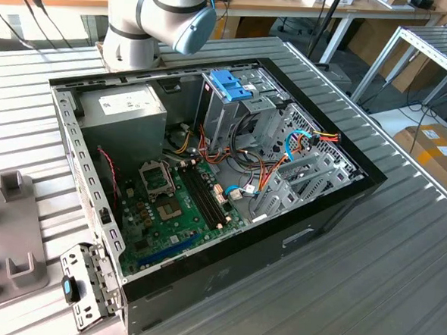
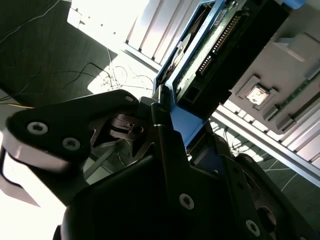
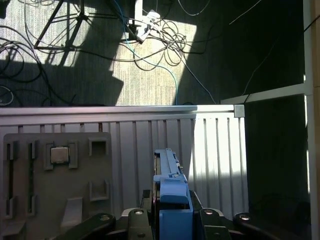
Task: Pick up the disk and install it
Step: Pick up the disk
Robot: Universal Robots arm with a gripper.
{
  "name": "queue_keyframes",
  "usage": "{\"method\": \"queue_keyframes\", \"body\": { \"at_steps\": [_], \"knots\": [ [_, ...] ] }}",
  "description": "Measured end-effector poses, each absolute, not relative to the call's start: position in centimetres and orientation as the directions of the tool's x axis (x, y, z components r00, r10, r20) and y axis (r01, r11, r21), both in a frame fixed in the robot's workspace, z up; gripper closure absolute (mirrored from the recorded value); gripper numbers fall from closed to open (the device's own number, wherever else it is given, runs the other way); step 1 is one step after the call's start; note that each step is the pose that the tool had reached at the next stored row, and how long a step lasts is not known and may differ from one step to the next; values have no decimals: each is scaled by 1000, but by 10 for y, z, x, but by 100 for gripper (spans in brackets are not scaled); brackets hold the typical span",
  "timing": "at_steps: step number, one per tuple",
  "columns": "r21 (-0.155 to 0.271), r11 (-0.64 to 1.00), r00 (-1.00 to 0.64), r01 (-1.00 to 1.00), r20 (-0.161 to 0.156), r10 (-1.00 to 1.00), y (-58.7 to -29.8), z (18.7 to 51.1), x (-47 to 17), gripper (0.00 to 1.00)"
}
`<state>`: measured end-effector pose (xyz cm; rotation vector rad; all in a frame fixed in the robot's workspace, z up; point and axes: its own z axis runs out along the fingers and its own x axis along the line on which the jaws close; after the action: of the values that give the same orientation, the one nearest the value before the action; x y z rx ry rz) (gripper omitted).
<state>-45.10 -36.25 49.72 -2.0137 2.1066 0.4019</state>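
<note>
The end effector (image 3: 172, 212) is clamped on the disk (image 3: 167, 167), gripping it by its blue side rails and holding it clear above the ribbed metal table (image 3: 215, 150). It is near a grey parts tray (image 3: 30, 200) with a small square chip (image 3: 60, 155) seated in it. The second wrist view shows the disk's connector row. In the exterior view, the open computer case (image 1: 311, 218) lies on the table, a blue handle (image 1: 230, 84) topping its drive cage (image 1: 245, 116).

The disk (image 3: 167, 170) sits in the gripper (image 3: 171, 220), over the table (image 3: 215, 150).
</note>
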Motion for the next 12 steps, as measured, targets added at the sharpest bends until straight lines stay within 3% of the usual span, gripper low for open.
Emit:
{"method": "queue_keyframes", "body": {
  "at_steps": [12],
  "knots": [
    [59, 33, -52, -998, -356, -933, -363, 512, -451, 63]
  ]
}}
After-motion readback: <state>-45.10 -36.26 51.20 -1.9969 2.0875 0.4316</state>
